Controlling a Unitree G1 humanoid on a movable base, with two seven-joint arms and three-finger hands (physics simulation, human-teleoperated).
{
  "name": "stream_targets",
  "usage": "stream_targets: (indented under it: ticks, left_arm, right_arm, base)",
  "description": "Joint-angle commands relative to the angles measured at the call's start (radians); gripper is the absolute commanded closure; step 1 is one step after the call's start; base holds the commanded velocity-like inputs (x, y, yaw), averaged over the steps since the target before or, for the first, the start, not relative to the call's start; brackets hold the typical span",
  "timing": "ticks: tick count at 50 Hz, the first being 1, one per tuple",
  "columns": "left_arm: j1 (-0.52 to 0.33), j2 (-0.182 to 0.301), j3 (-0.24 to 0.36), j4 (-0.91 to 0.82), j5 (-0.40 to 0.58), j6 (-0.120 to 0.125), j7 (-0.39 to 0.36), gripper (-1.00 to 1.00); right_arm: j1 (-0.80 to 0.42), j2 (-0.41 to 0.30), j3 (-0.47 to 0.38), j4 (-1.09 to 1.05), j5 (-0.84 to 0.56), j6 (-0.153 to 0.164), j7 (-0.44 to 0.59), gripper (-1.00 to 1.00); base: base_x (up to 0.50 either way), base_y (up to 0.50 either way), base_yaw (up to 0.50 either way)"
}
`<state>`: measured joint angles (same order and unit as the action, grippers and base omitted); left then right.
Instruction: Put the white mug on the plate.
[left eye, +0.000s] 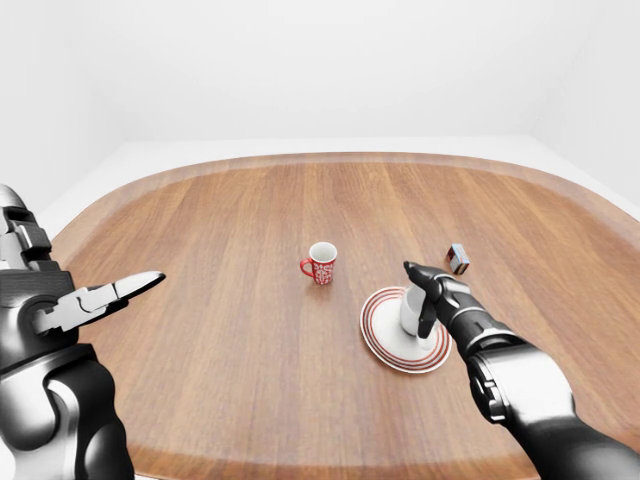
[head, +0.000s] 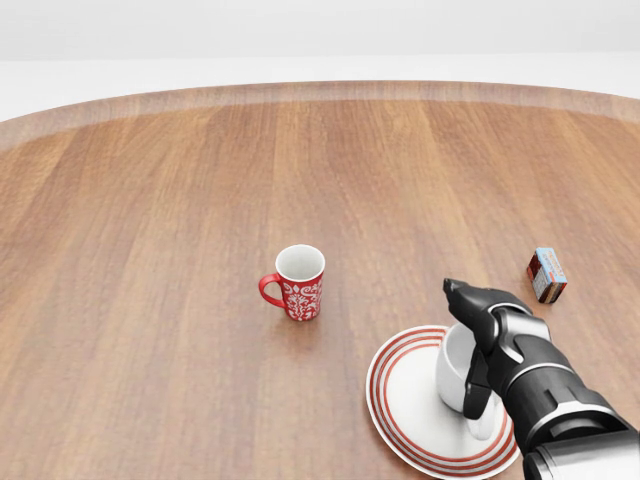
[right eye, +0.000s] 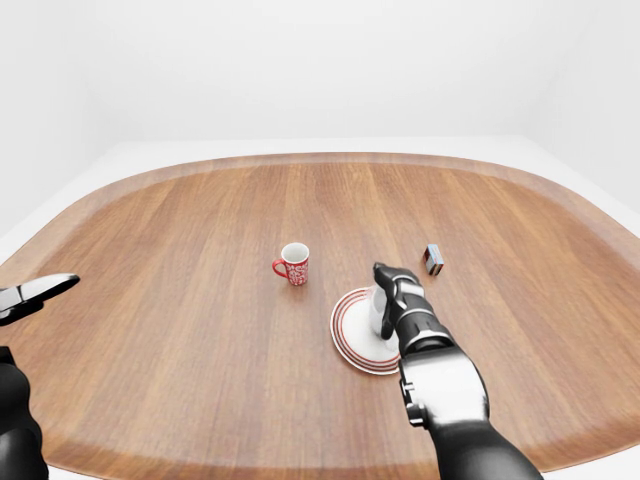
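Observation:
The white mug (head: 452, 378) stands upright on the white plate with red rings (head: 405, 425), at the lower right of the head view. My right hand (head: 464, 350) reaches in from the lower right, and its dark fingers (head: 478, 385) wrap round the mug's right side and rim. The mug's right half is hidden behind the hand. My left hand (left eye: 110, 293) hovers at the far left of the left-eye view, fingers spread and empty, far from the plate.
A red patterned mug (head: 298, 283) stands upright to the upper left of the plate, handle to the left. A small box (head: 546, 275) lies to the upper right of the plate. The wooden table (head: 150, 250) has a rounded edge; white walls lie beyond it.

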<state>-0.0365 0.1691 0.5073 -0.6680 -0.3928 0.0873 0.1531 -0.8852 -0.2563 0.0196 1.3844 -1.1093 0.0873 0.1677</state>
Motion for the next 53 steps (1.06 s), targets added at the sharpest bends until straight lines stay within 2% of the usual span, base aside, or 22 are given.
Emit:
stream_targets:
  ticks: [1,9,13,15,22,23,29,31,35,36,37,38,39,40,41,49,53]
  left_arm:
    - [0.002,-0.002,-0.003,-0.001,0.003,0.0,-0.001,-1.0]
    - [0.002,-0.003,0.0,-0.003,0.001,0.0,-0.001,-1.0]
    - [0.002,-0.004,-0.006,-0.002,0.006,0.0,-0.002,-1.0]
    - [-0.001,-0.002,-0.002,-0.002,0.003,0.0,0.0,-1.0]
    - [0.001,-0.002,-0.003,-0.01,0.001,0.0,0.0,-1.0]
    - [-0.001,-0.002,-0.002,-0.007,0.001,0.0,0.0,-1.0]
    - [-0.003,0.0,-0.001,-0.004,-0.002,0.0,0.001,-1.0]
    - [-0.003,0.0,-0.001,-0.003,-0.002,0.0,0.002,-1.0]
    - [0.0,-0.003,-0.007,-0.001,0.002,0.0,0.0,-1.0]
    - [0.0,-0.003,-0.006,-0.002,0.002,0.0,0.0,-1.0]
    - [0.0,-0.003,-0.006,-0.002,0.002,0.0,0.0,-1.0]
    - [-0.001,-0.002,-0.006,0.0,0.003,0.0,0.0,-1.0]
    - [-0.001,-0.002,-0.006,0.0,0.003,0.0,0.0,-1.0]
    - [-0.001,-0.002,-0.006,0.0,0.002,0.0,0.0,-1.0]
    - [-0.001,-0.002,-0.007,0.001,0.003,0.0,-0.001,-1.0]
    - [0.001,-0.003,-0.006,0.001,0.004,0.0,-0.001,-1.0]
    - [0.004,-0.005,-0.008,-0.005,0.006,0.0,-0.002,-1.0]
  right_arm:
    - [-0.019,0.001,0.006,-0.002,-0.008,0.0,0.023,-1.0]
    - [-0.063,-0.018,0.019,-0.007,-0.032,0.0,0.068,-1.0]
    - [-0.108,-0.038,0.041,-0.012,-0.072,0.0,0.161,-1.0]
    - [-0.188,-0.063,0.053,-0.02,-0.102,0.0,0.233,-1.0]
    - [-0.402,-0.122,0.054,-0.044,-0.181,0.0,0.325,-1.0]
    - [-0.437,-0.129,0.058,-0.047,-0.195,0.0,0.362,-1.0]
    - [-0.593,-0.15,0.037,-0.059,-0.224,0.0,0.41,-1.0]
    - [-0.635,-0.163,0.037,-0.059,-0.242,0.0,0.383,-1.0]
    - [-0.712,-0.183,-0.003,-0.054,-0.235,0.0,0.086,-1.0]
    - [-0.736,-0.188,-0.021,-0.056,-0.225,0.0,-0.072,-1.0]
    - [-0.753,-0.193,-0.028,-0.053,-0.217,0.0,-0.135,-1.0]
    - [-0.776,-0.196,-0.056,-0.06,-0.183,0.0,-0.265,-1.0]
    - [-0.787,-0.198,-0.059,-0.056,-0.174,0.0,-0.323,-1.0]
    - [-0.79,-0.2,-0.045,-0.052,-0.184,0.0,-0.322,-1.0]
    - [-0.792,-0.195,-0.074,-0.056,-0.138,0.0,-0.29,-1.0]
    - [-0.795,-0.197,-0.048,-0.056,-0.118,0.0,-0.319,-1.0]
    - [-0.815,-0.201,-0.05,-0.062,-0.099,0.0,-0.394,-1.0]
  base:
    - [0.0,0.0,0.0]
    - [0.0,0.0,0.0]
    - [0.0,0.0,0.0]
    - [0.0,0.0,0.0]
    - [0.0,0.0,0.0]
    - [0.0,0.0,0.0]
    - [0.0,0.0,0.0]
    - [0.0,0.0,0.0]
    - [0.0,0.0,0.0]
    - [0.0,0.0,0.0]
    - [0.0,0.0,0.0]
    - [0.0,0.0,0.0]
    - [0.0,0.0,0.0]
    - [0.0,0.0,0.0]
    - [0.0,0.0,0.0]
    - [0.0,0.0,0.0]
    - [0.0,0.0,0.0]
